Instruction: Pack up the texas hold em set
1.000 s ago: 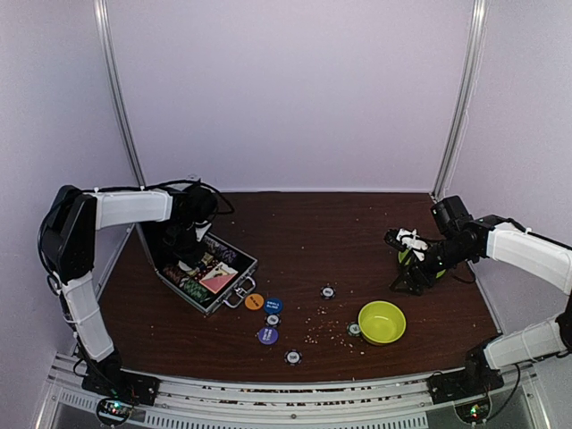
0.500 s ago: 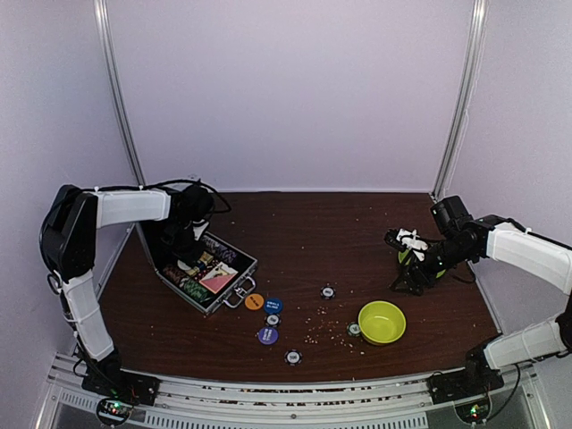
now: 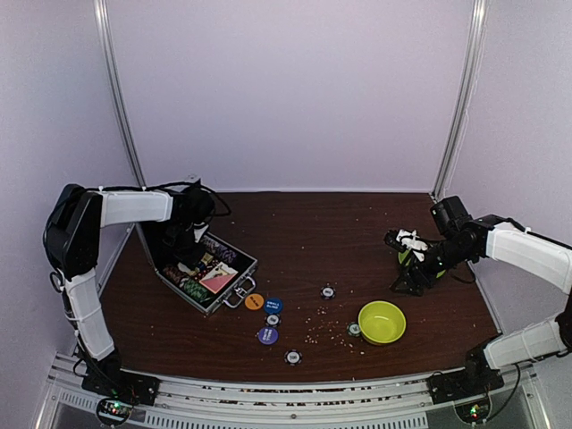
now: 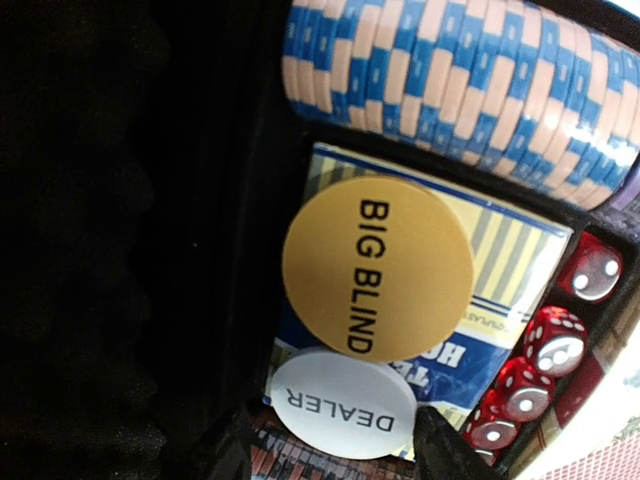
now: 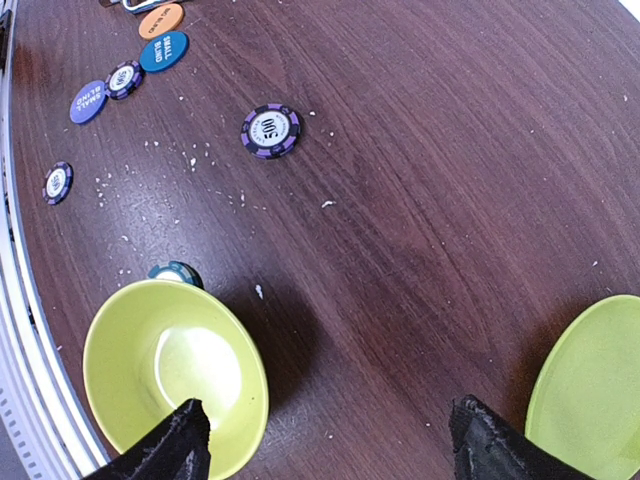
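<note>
The silver case [image 3: 207, 273] lies open at the left, with its handle [image 3: 239, 293] toward the middle. My left gripper [image 3: 185, 243] [image 4: 335, 452] reaches down into it. Its jaws are open on either side of a white DEALER button [image 4: 342, 405], which lies flat on a card deck [image 4: 505, 290]. A gold BIG BLIND button [image 4: 376, 268], a row of blue-and-white chips [image 4: 470, 90] and red dice [image 4: 555, 340] also sit inside. My right gripper [image 3: 402, 279] [image 5: 325, 445] hangs open over bare table with nothing between its fingers.
Loose on the table are an orange button [image 3: 254, 301] [image 5: 160, 20], a blue button [image 3: 273, 305] [image 5: 164, 52], a purple button [image 3: 267, 335] [image 5: 88, 101] and chips [image 3: 328, 291] [image 5: 270, 131]. A lime-green bowl [image 3: 382, 322] [image 5: 170, 370] and plate [image 5: 590, 390] flank my right gripper. Crumbs litter the wood.
My left wrist has shifted slightly over the case. The right arm and the loose pieces on the table have not moved.
</note>
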